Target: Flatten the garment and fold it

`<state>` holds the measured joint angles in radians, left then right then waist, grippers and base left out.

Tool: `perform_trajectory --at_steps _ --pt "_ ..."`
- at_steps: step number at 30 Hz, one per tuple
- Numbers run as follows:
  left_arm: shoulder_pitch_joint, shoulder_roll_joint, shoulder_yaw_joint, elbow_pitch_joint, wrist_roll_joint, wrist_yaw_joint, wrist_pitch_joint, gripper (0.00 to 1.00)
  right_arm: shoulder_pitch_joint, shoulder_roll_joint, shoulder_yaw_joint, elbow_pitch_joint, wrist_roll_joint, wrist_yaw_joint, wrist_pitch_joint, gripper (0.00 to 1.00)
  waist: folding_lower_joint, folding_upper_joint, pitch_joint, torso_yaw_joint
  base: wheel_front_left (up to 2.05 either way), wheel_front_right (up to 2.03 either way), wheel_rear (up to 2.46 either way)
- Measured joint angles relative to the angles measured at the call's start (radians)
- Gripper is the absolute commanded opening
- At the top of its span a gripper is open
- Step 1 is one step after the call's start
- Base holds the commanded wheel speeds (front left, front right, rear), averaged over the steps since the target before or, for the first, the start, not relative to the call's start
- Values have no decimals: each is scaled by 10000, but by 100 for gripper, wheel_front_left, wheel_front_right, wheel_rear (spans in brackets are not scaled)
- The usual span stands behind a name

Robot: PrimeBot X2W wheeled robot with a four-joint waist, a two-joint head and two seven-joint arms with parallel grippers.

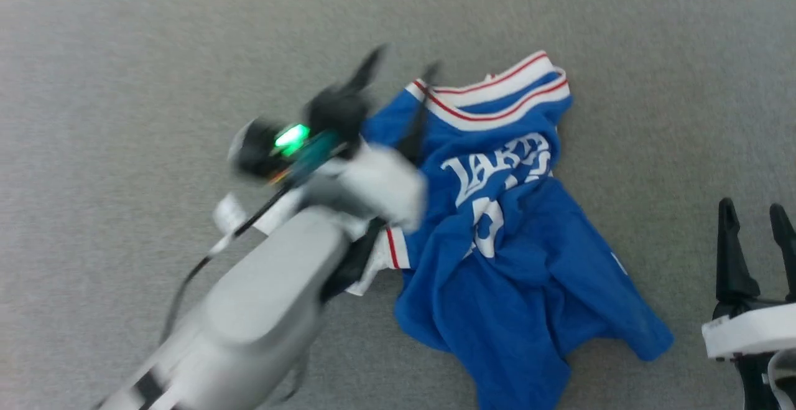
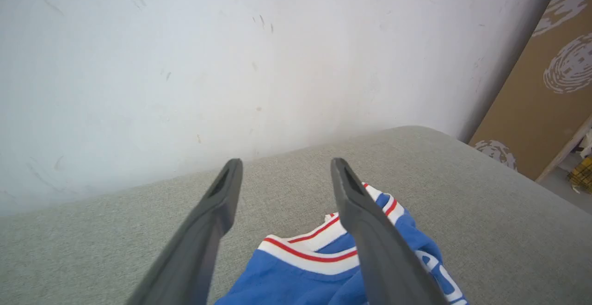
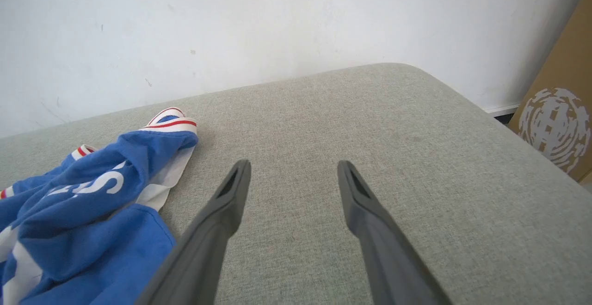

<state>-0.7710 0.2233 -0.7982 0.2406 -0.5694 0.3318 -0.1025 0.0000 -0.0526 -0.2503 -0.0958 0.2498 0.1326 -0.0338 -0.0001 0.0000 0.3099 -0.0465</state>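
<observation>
- Grey padded surface (image 1: 124, 55): spans the head view, wall behind it in the wrist views.
- Garment (image 1: 510, 254): crumpled heap centre-right in the head view, collar at top, hem bunched toward lower right. Looks light, soft & floppy; prob. drapes and slides, won't hold shape.
- Striped collar trim (image 1: 497, 96): thicker edge, best pinch spot imo, then pull shoulders apart.
- My left gripper (image 1: 401, 77): blurred, over the collar's left end, fingers spread wide, holding nothing.
- My right gripper (image 1: 751, 217): lower right, spread wide, empty, apart from the cloth.
</observation>
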Motion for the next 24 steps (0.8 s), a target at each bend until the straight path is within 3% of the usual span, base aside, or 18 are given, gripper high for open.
perform_trajectory --at_steps 4,8,12,18,24 --pt "2083 1325 688 -1559 -40 1298 -244 100 284 2 -33 -69 2 0 69 100 -2 0 -515 249 0 0 0" --pt "4375 2153 1377 -3053 -397 2510 -585 100 456 4 -52 -142 46 0 71 100 -2 0 -895 502 0 0 0" --pt "6279 2554 1845 -3933 -771 3160 -932 100 523 0 -105 -153 82 0 65 100 -2 0 -1113 733 0 0 0" --pt "6682 2838 1684 -4567 -857 3193 -688 100 571 0 -75 -219 142 0 69 100 -1 0 -1121 967 0 0 0" --pt "4835 3246 940 -3986 -612 2433 1212 100 505 0 2 -322 140 0 148 100 2 0 -735 963 0 0 0"
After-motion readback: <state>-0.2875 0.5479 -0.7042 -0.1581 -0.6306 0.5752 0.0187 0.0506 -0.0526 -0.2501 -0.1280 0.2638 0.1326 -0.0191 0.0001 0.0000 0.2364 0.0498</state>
